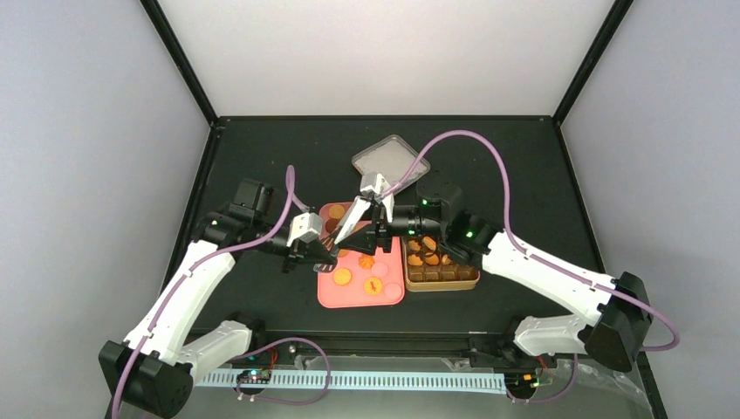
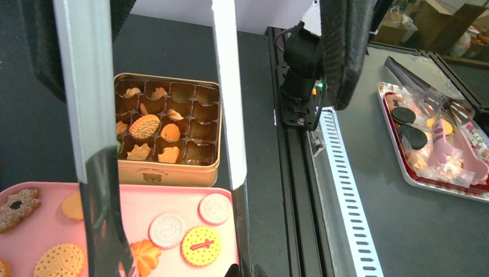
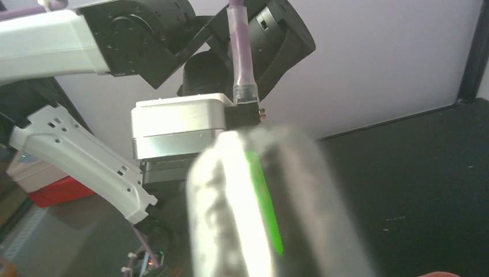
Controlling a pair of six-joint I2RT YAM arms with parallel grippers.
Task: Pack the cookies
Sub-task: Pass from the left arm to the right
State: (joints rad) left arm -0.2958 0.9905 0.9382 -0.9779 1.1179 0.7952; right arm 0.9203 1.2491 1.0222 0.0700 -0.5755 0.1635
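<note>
I'm looking at the cookies (image 2: 167,231) lying flat on the pink tray (image 2: 115,202), with a few already sitting in compartments of the gold tin (image 2: 167,172) just beside it. I'm judging them light, stiff and brittle, apt to chip under a hard squeeze, so I'm planning a gentle pinch across each rim. The left gripper (image 1: 316,260) is sitting open at the tray's left edge, though I cannot tell whether it is clamping anything. The right gripper (image 1: 375,237) is hanging over the tray, and I cannot tell how wide it stands. The metal tongs (image 2: 228,115) are crossing the left wrist view and crowding the space above the tray, and the tin's lid (image 1: 390,160) is lying on the table behind it.
</note>
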